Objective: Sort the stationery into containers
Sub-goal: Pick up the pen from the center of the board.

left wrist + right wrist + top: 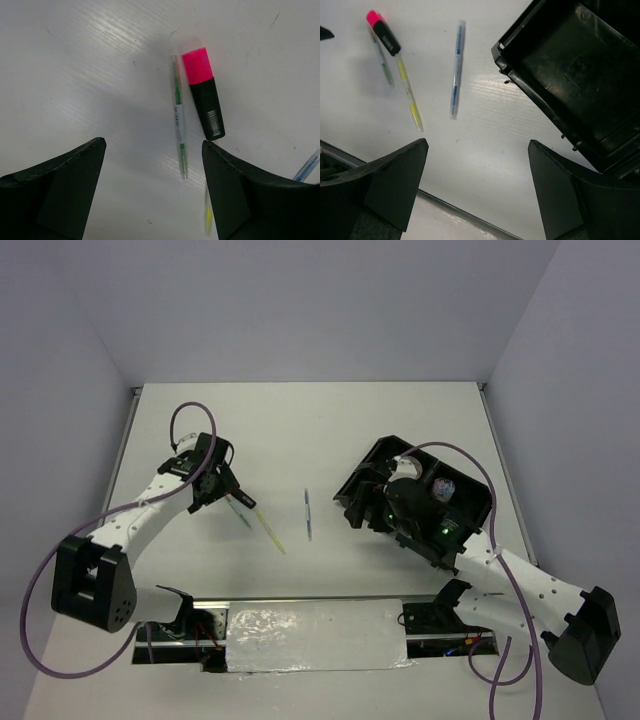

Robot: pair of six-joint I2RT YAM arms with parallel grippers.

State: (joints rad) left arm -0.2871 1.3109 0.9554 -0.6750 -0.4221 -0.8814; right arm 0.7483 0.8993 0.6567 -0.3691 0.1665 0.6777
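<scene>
We see the left gripper (pixel 154 150) spread wide and empty above the white counter (pixel 75 75). Just ahead of its fingertips a thin green-and-clear pen (pixel 179 117) lies beside a stubby black highlighter with a pink cap (pixel 202 92), the two nearly touching. The right gripper (pixel 477 147), likewise released, hovers by a corner of the black plastic organizer tray (pixel 570 75). A thin blue pen (pixel 456 70) lies on the counter left of the tray, apart from it.

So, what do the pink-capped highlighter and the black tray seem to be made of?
Highlighter: probably opaque plastic, with a matte black body, a printed barcode and a smooth pink cap. Tray: likely moulded black plastic, slightly glossy; its floor shows soft reflections.
</scene>
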